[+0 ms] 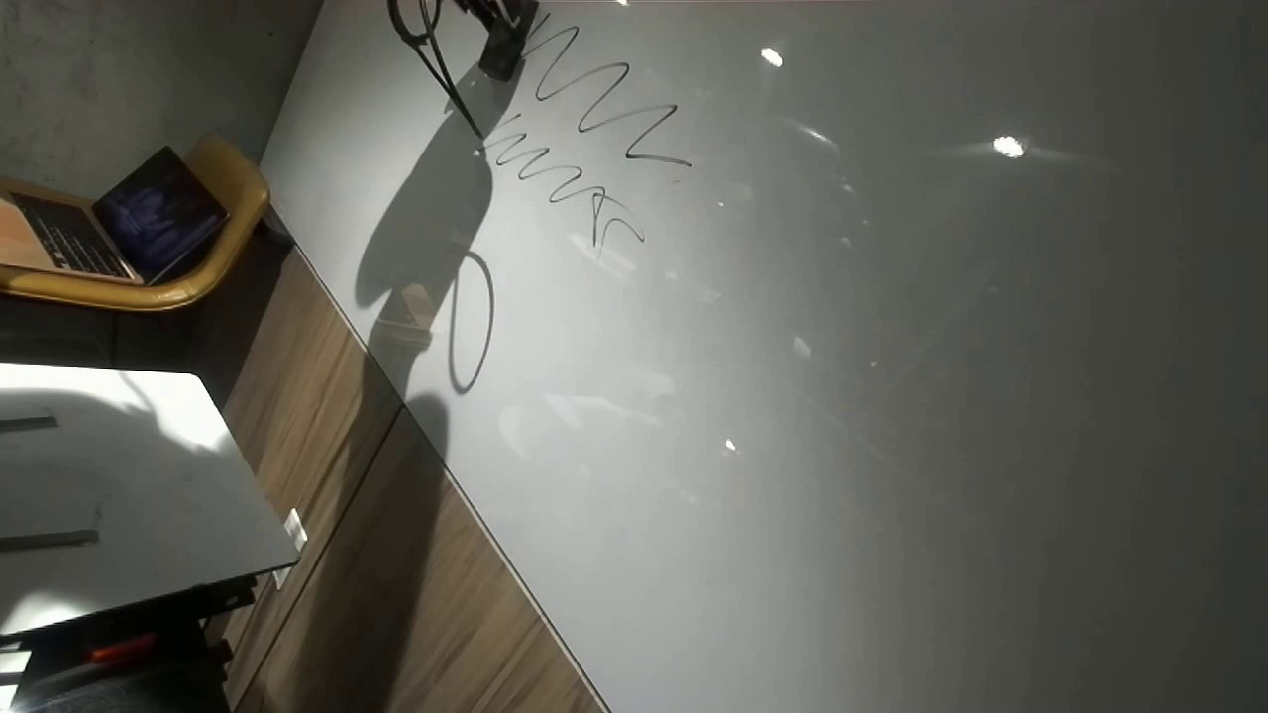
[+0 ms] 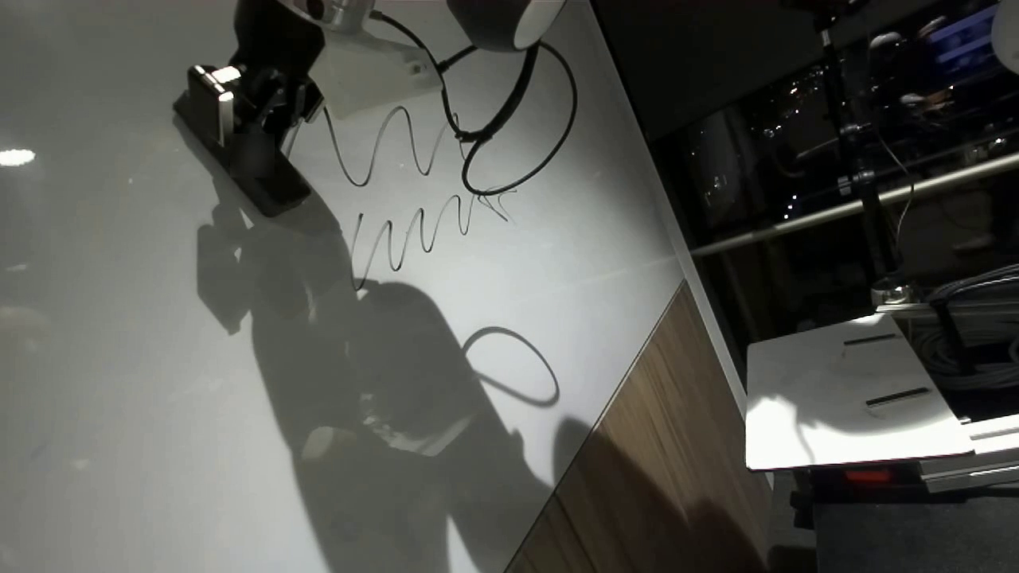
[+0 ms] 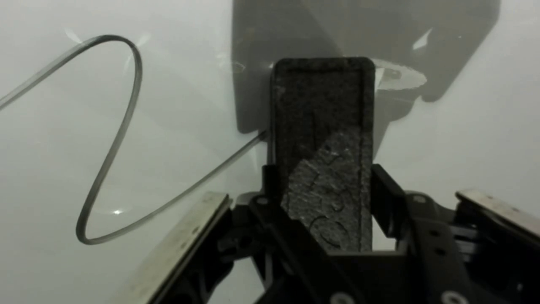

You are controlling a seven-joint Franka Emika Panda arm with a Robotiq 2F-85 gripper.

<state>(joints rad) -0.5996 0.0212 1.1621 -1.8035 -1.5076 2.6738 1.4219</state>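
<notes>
A dark, felt-textured eraser (image 3: pixel 322 101) is clasped by its long sides between the black fingers of my gripper (image 3: pixel 327 185) in the wrist view. The same eraser shows as a black block in both exterior views (image 1: pixel 503 50) (image 2: pixel 275 191). It appears to lie against the glossy white board (image 1: pixel 892 446), though exact contact is hard to tell. One thin dark wavy line (image 3: pixel 138 71) runs up to the eraser's left side. Two drawn zigzags, an upper one (image 2: pixel 410 119) and a lower one (image 2: pixel 390 231), mark the board beside the gripper. Most of the arm is outside the exterior views.
A black cable loop (image 2: pixel 571 103) hangs off the arm over the board. Wood panelling (image 1: pixel 327 347) borders the board's edge. Beyond stand a grey-white tabletop (image 1: pixel 129 485) and a yellow chair (image 1: pixel 243 188) with an open laptop (image 1: pixel 158 213). The arm's large shadow darkens part of the board.
</notes>
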